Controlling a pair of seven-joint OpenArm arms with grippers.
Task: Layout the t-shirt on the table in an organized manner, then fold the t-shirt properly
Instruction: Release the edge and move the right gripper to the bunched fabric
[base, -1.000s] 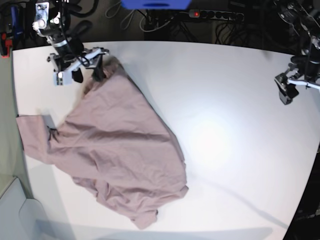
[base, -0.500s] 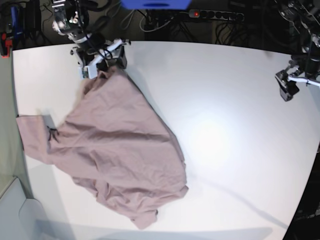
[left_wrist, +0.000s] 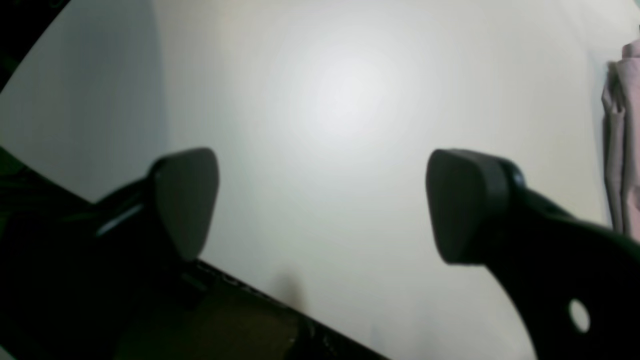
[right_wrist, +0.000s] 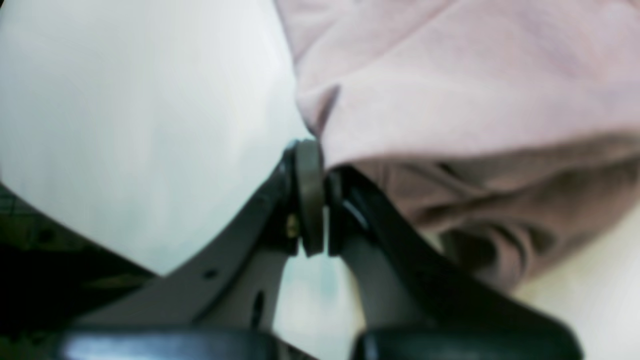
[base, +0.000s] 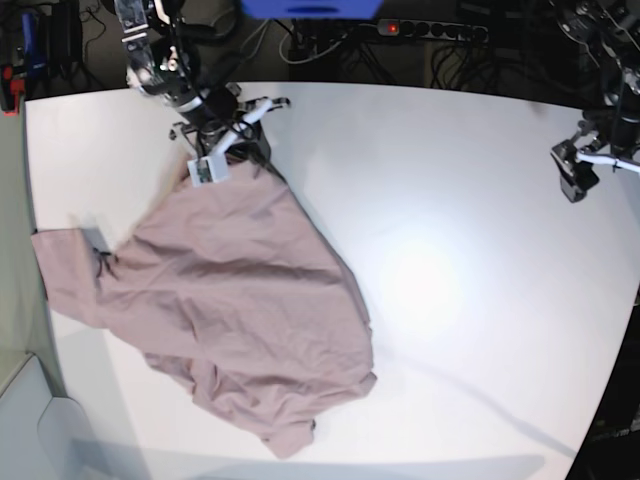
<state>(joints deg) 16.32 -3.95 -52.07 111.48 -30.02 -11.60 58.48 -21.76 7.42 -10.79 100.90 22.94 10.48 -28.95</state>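
The mauve-brown t-shirt (base: 230, 300) lies crumpled and slanted across the left half of the white table (base: 450, 200). Its top corner runs up to my right gripper (base: 245, 152) near the far edge. In the right wrist view that gripper (right_wrist: 317, 165) is shut, and an edge of the t-shirt (right_wrist: 450, 75) is pinched at the pad tips and drapes over one finger. My left gripper (base: 575, 175) hovers at the table's right edge, far from the cloth. In the left wrist view it (left_wrist: 320, 205) stands wide open over bare table (left_wrist: 350, 100), with only a strip of t-shirt (left_wrist: 625, 125) at the frame's right.
One sleeve (base: 60, 260) reaches the table's left edge. A power strip (base: 430, 30) and cables lie behind the far edge, beside a blue object (base: 310, 8). A pale grey surface (base: 30, 420) sits off the near left corner.
My right gripper has moved right along the far edge and closed on the shirt's top corner, which has shifted with it. The left arm has stayed put.
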